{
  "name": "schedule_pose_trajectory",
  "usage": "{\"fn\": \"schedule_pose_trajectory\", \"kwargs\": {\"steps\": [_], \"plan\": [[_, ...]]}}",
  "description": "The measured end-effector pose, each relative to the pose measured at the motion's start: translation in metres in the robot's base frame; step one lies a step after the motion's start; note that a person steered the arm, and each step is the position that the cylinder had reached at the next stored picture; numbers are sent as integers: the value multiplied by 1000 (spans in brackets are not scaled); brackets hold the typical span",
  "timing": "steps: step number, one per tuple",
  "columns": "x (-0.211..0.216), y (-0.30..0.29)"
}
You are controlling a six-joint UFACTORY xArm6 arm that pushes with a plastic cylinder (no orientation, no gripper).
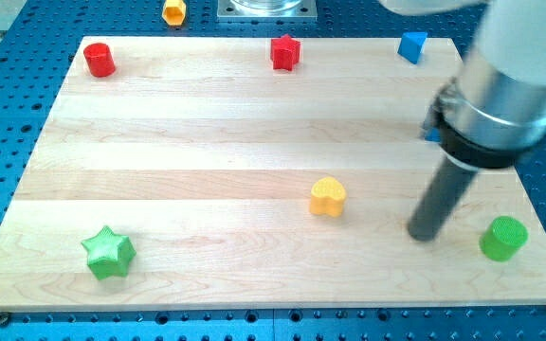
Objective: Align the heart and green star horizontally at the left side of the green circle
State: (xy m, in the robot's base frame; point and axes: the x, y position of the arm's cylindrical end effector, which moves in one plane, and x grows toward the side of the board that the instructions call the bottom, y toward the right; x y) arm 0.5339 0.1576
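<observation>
**Rod tip stands between yellow heart and green circle on wooden board**

My tip (pixel 425 234), the lower end of a straight dark rod with no claw to open or close, rests on the pale wooden board (pixel 254 123) just to the view's left of the green round cylinder block (pixel 503 238), apart from it. The yellow heart-shaped block (pixel 327 197) lies further to the view's left of that green circle, slightly higher in the view, with the tip between the two and touching neither. The green star-shaped block (pixel 108 253) sits well apart from the circle, far toward the view's left near the board's bottom corner, a little lower than the circle. Toward the view's top from the circle, a blue block (pixel 411 45) sits at the board's top edge; a red star-shaped block (pixel 284 51) and a red cylinder block (pixel 99 59) lie further left along that edge. A small yellow block (pixel 173 11) lies off the board on the blue perforated table (pixel 8 114).
</observation>
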Motion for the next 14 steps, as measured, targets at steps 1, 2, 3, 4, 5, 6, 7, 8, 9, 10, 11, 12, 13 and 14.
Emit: {"fn": "schedule_pose_trajectory", "kwargs": {"steps": [1,2,3,4,5,6,7,8,9,10,11,12,13,14], "plan": [[-43,-5],[-64,-45],[-68,-58],[-67,-111],[-54,-134],[-45,-85],[-41,-20],[-12,-30],[-18,-79],[-13,-111],[7,-134],[25,-134],[44,-95],[85,-106]]}}
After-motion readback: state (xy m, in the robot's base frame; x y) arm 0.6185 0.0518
